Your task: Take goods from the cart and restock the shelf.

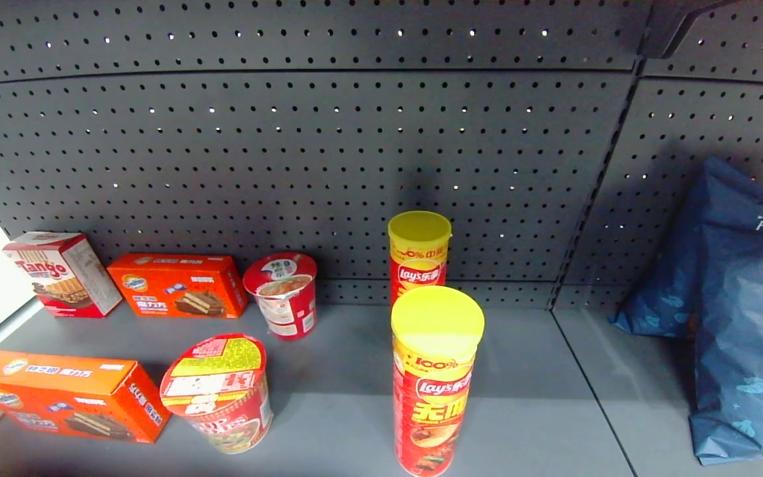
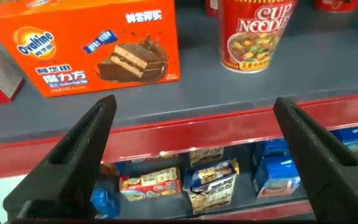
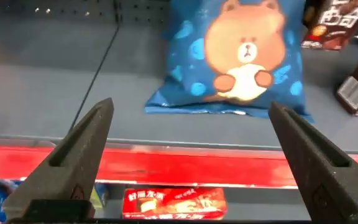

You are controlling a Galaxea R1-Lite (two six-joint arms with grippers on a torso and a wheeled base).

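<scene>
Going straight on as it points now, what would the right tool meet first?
Probably the blue bear bag standing on the shelf; the open right tool lines up with its near edge. Depth is unclear, so the red shelf lip could come first.

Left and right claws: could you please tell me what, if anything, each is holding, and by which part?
Nothing is held: the left claw and the right claw both stand open and empty.

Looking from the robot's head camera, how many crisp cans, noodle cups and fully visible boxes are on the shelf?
Yellow-lidded crisp cans: 2
Noodle cups: 2
Orange cake boxes: 2
Wafer box: 1
Total: 7
</scene>
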